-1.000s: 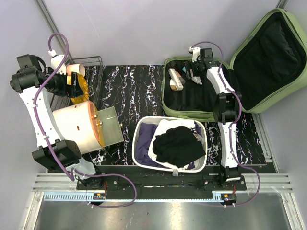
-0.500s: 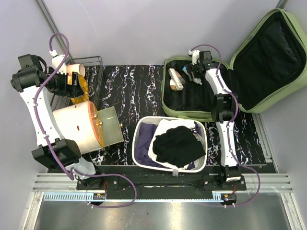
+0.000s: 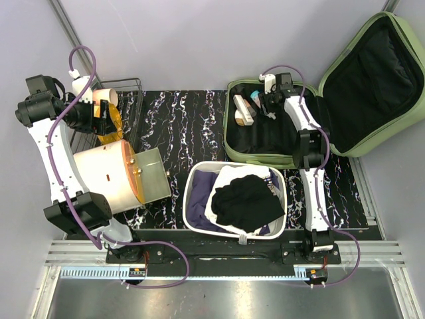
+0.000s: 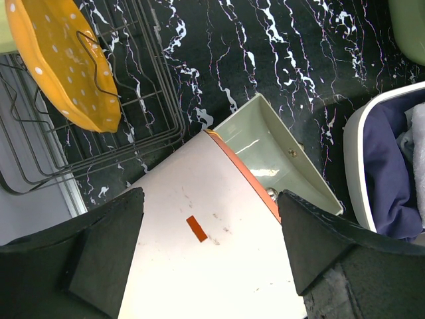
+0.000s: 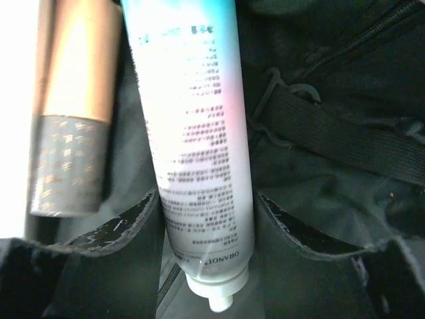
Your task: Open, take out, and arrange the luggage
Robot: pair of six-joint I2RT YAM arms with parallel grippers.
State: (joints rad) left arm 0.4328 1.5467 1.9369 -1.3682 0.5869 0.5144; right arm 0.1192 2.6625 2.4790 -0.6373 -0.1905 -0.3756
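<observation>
Overhead view of a dark marbled bench (image 3: 179, 119) with two robot arms mounted at its near edge. The luggage (image 3: 259, 159), a large olive-green soft-sided suitcase with black lining, lies unzipped at the far right of the bench, its lid thrown back and propped out past the bench's right edge. The right gripper (image 3: 269, 101) reaches into the far left corner of the base, among small toiletries. Its wrist camera shows the fingers (image 5: 133, 232) clasping a white tube (image 5: 199, 133) with a teal-to-pink tint, pads against both sides near the capped end. A bronze-topped bottle (image 5: 73, 100) lies just beside it. The left gripper (image 4: 209, 196) hangs with its fingers spread wide and nothing in them, above a white drum-shaped container (image 3: 99, 179) with an orange rim. A wire rack (image 3: 129, 86) holding a yellow dotted dish (image 4: 63, 60) is near it. A white bin (image 3: 196, 176) of folded clothes sits at the near middle. The suitcase is likely light but bulky and floppy, so its fabric walls would sag under a pinch. The stiffer zippered rim looks the safer hold if it must be shifted. The tube seems smooth and squeezable, best held low and gently.
</observation>
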